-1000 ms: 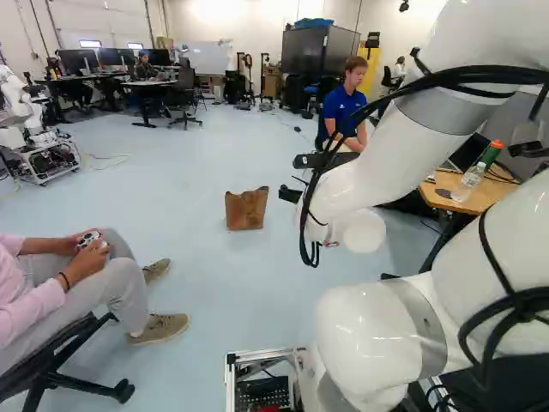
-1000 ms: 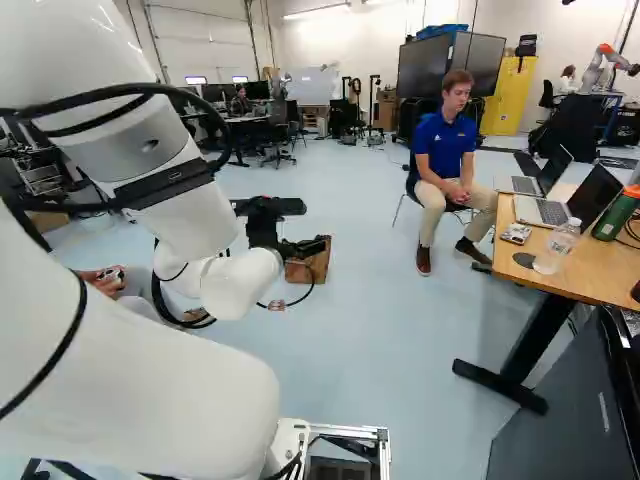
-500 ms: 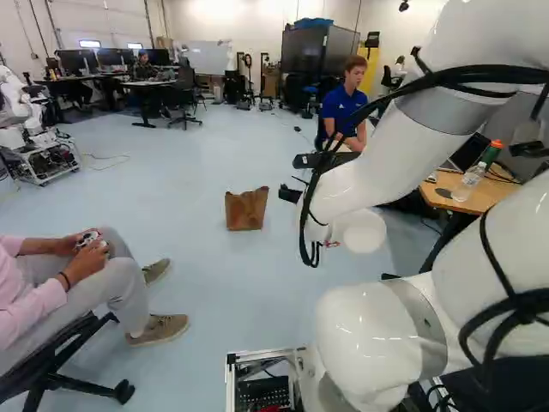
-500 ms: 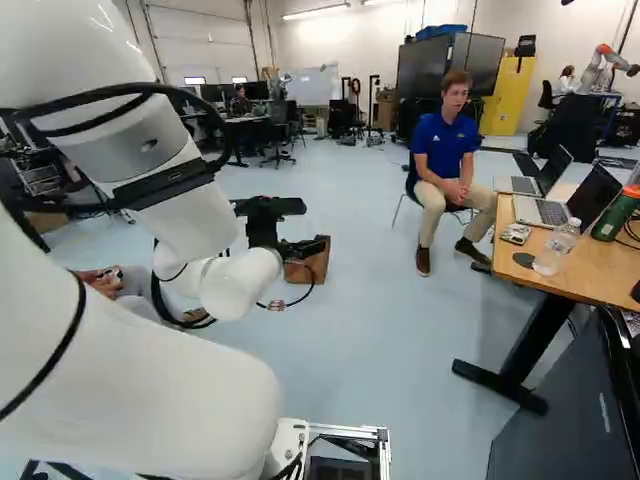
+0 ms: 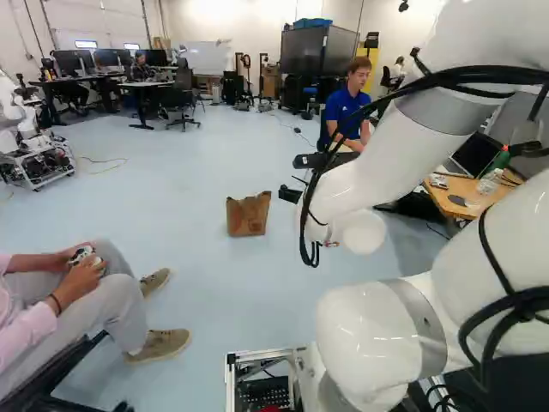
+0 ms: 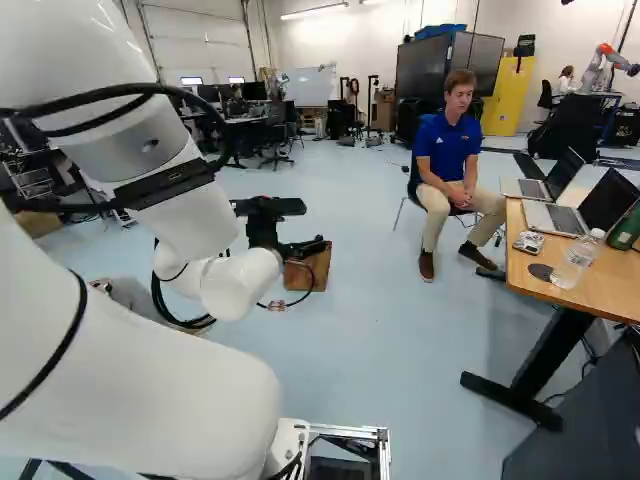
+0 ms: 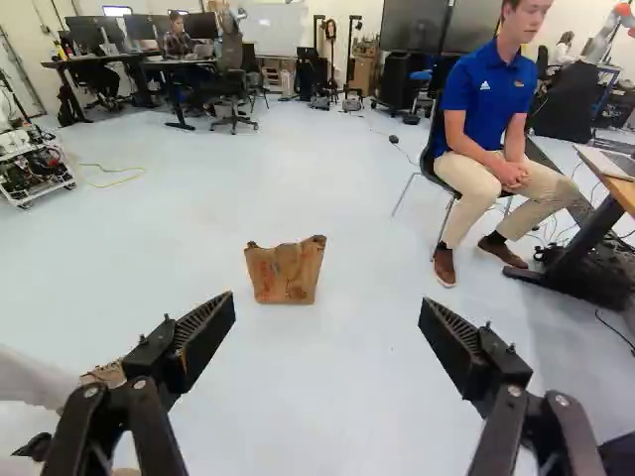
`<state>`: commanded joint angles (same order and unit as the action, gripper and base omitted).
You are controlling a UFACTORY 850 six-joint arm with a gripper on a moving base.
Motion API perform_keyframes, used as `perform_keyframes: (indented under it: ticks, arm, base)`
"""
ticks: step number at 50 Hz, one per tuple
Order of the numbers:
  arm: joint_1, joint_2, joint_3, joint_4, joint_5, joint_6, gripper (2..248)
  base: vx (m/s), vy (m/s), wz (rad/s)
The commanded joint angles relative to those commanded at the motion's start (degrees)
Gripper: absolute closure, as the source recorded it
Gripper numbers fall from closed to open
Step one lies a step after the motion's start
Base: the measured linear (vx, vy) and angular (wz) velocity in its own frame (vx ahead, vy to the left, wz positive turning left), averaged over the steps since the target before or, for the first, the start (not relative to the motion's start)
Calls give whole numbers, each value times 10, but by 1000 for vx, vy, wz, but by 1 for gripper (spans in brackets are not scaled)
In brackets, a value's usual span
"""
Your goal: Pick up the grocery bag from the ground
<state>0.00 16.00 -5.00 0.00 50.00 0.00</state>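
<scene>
Clearly, I have the pincer (image 7: 327, 297) wide, nothing between its fingers, and the grocery bag (image 7: 286, 273) stands upright on the floor (image 7: 337, 397) ahead of it, well apart. In the left base view I see the bag left of my arm (image 5: 377, 163). It looks like thin brown paper, creased, with a ragged rim that dips between raised corners. I expect it to be soft and light if empty, but I can't see inside, so the weight is a guess. I judge the upper wall near the rim the best hold, one finger on each side, low enough that a torn edge doesn't carry the load. Paper should grip well enough, though squeezing hard may crumple it, and a careless nudge could tip it over before I close.
</scene>
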Motion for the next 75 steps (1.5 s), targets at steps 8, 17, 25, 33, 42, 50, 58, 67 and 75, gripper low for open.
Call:
perform_keyframes:
  ticks: [8,17,25,33,42,50,58,67,75]
  arm:
    - [0,0,0,0,0,0,3]
    - [0,0,0,0,0,0,3]
    - [0,0,0,0,0,0,3]
    - [0,0,0,0,0,0,3]
    - [0,0,0,0,0,0,3]
    - [0,0,0,0,0,0,3]
    - [0,0,0,0,0,0,3]
    - [0,0,0,0,0,0,3]
    - [0,-19,-16,0,0,0,3]
  base:
    - [375,130,-46]
    - [405,143,-47]
    - [423,149,-50]
    - [428,139,-47]
    - [421,17,-27]
    - [415,9,-40]
    - [413,0,-41]
    - [413,-2,-38]
    - [384,2,-40]
